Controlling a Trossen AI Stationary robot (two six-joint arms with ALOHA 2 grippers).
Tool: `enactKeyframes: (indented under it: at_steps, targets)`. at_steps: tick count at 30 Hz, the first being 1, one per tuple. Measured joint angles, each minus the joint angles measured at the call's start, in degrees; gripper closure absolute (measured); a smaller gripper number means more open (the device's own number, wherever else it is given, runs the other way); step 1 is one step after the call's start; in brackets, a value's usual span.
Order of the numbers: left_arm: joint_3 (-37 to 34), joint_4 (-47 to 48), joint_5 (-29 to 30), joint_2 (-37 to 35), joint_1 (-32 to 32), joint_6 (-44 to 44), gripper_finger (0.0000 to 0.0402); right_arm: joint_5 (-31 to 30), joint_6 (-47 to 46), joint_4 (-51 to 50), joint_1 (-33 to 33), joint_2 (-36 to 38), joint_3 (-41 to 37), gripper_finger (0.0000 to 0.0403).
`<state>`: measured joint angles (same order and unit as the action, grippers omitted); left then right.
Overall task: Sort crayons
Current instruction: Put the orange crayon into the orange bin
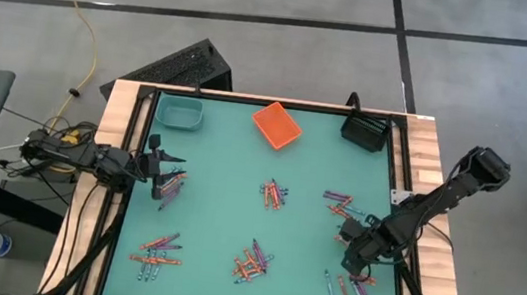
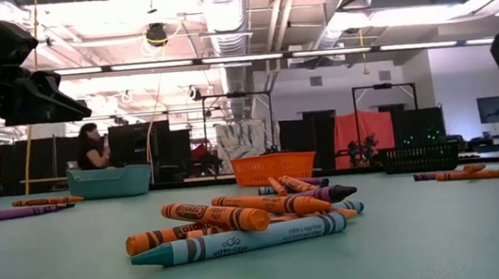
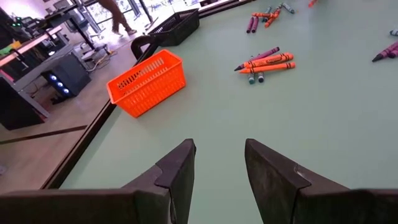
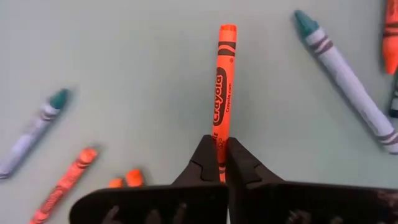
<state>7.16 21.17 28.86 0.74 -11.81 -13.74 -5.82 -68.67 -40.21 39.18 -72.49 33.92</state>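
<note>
The word "Crayola" runs in black along the paper wrap of the orange crayon (image 4: 222, 93) clamped between the fingers of the right pincer (image 4: 222, 163); it juts straight up the middle of the right wrist picture, with a black oval band near its flat end. In the low view the same kind of black print shows on the orange wrappers of the centre heap (image 2: 244, 224), and small lettering on a blue-grey one lying in front, too fine to read.

The crayons (image 1: 254, 263) are short thin sticks in paper sleeves: orange-red, blue-grey with teal tips, and purple. From above they lie in loose clusters on the green bench (image 1: 219, 182): lower left, lower centre, middle, right of middle, and lower right, where the right pincer (image 1: 361, 270) is down among them.

The left pincer (image 1: 168, 168) sits at the left edge of the high view, its fingers (image 3: 177, 174) apart and holding nothing.

Along the upper edge of the bench stand a teal bin (image 1: 179, 111), an orange bin (image 1: 276, 125) and a black bin (image 1: 364, 130).
</note>
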Motion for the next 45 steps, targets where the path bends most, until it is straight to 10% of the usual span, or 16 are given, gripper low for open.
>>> enactKeyframes:
  at_steps: [9,21,33,45]
  targets:
    - [0.00,0.00,-0.02,0.00,0.00,0.00,0.0269,-6.49,8.82,1.06,-2.40,2.46,5.68,0.0402]
    - [0.00,0.00,-0.02,0.00,0.00,0.00,0.0269,-14.77,44.32,17.67,-18.30,1.86,12.58,0.0403]
    - [0.00,-0.02,-0.02,0.01,0.00,0.00,0.0269,-7.91,67.09,37.67,-39.86,1.88,12.60,0.0403]
    - [0.00,0.01,-0.03,0.00,0.00,-0.01,0.0269,4.07,68.28,58.45,-53.74,-4.88,12.69,0.0403]
